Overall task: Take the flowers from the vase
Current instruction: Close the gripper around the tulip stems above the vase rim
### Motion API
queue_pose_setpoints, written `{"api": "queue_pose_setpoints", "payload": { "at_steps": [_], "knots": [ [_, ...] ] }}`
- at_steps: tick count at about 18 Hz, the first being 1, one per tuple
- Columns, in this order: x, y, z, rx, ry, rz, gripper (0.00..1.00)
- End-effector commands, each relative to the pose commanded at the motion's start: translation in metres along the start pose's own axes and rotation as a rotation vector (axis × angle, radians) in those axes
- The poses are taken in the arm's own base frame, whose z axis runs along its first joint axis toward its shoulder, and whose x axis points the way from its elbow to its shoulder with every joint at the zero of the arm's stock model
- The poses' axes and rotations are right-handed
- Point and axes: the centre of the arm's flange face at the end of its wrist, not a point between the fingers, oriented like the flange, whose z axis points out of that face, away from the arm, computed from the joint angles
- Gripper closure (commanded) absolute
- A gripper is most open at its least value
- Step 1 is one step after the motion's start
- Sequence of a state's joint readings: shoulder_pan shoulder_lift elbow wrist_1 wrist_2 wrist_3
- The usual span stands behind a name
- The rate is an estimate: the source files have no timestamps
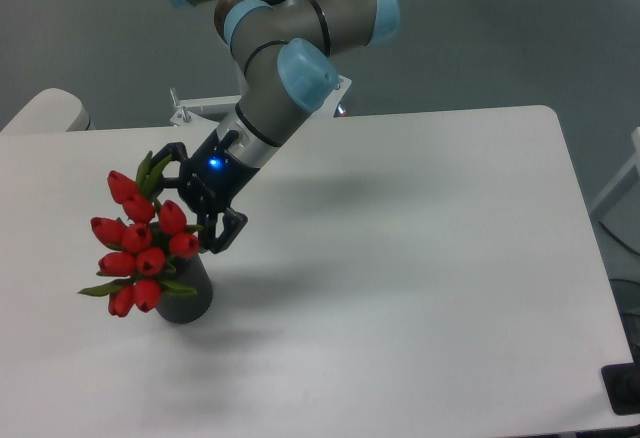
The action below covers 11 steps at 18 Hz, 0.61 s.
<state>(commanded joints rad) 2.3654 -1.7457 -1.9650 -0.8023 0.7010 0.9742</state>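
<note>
The flowers [138,243], a bunch of red tulips with green leaves, stand in the vase [188,296], a short dark cylinder near the front left of the white table [420,288]. The bunch leans up and to the left, hiding the vase's mouth. My gripper [186,203] is at the upper right side of the bunch. It is open, with one black finger by the top leaves and the other by the right-hand blooms. The fingers straddle the top right tulips, and I cannot tell if they touch them.
The arm reaches down from the back edge of the table over a metal bracket [190,108]. A rounded white object [45,110] sits at the far left corner. A dark object [625,388] is at the bottom right, on the table's right edge.
</note>
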Motion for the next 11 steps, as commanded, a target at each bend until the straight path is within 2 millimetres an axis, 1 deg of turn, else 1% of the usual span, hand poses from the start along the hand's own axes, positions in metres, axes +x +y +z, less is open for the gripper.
{"api": "queue_pose_setpoints", "payload": {
  "at_steps": [4, 7, 11],
  "knots": [
    [0.002, -0.009, 0.000, 0.010, -0.005, -0.006, 0.00],
    [0.002, -0.010, 0.008, 0.013, -0.004, -0.017, 0.00],
    [0.002, -0.010, 0.011, 0.012, -0.002, -0.022, 0.00]
  ]
}}
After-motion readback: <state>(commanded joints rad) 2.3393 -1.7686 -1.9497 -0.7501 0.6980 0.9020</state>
